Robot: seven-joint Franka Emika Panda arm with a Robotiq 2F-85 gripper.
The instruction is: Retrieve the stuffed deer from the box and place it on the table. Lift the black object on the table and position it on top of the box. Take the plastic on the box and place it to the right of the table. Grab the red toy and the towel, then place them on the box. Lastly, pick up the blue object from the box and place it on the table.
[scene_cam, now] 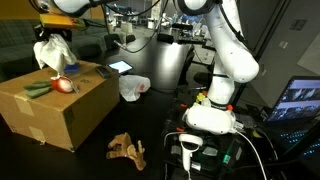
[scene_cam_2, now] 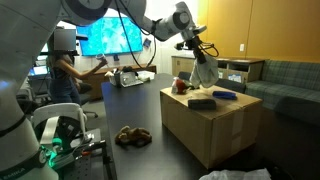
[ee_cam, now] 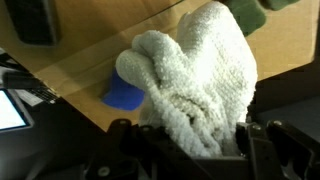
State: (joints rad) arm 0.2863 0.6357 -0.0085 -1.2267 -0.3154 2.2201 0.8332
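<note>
White terry-cloth towel (ee_cam: 195, 80), bunched into soft folds, hangs from the robot's gripper (scene_cam: 52, 38) at the upper left of an exterior view. The jaws are pinched shut on its top, and its loose end dangles just above the large brown cardboard box (scene_cam: 60, 115). The towel looks light and limp, with a nubby pile that should not slip. A pinch on a gathered crest, as here, seems the best hold, and I expect it to slump into a heap wherever it is let go. On the box top near the towel sit one small round red toy (scene_cam: 65, 85) and one dark blackish-green elongated object (scene_cam: 38, 90). The wrist view shows one small bright blue flat object (ee_cam: 125, 95) left of centre, right at the towel's edge, so the cloth could cover it. One tan plush deer (scene_cam: 127, 150) lies splayed at lower centre on the dark table (scene_cam_2: 130, 105). One crumpled clear plastic bag (scene_cam: 133, 87) rests mid-frame, beyond the box. I count one towel, one box, one gripper.
</note>
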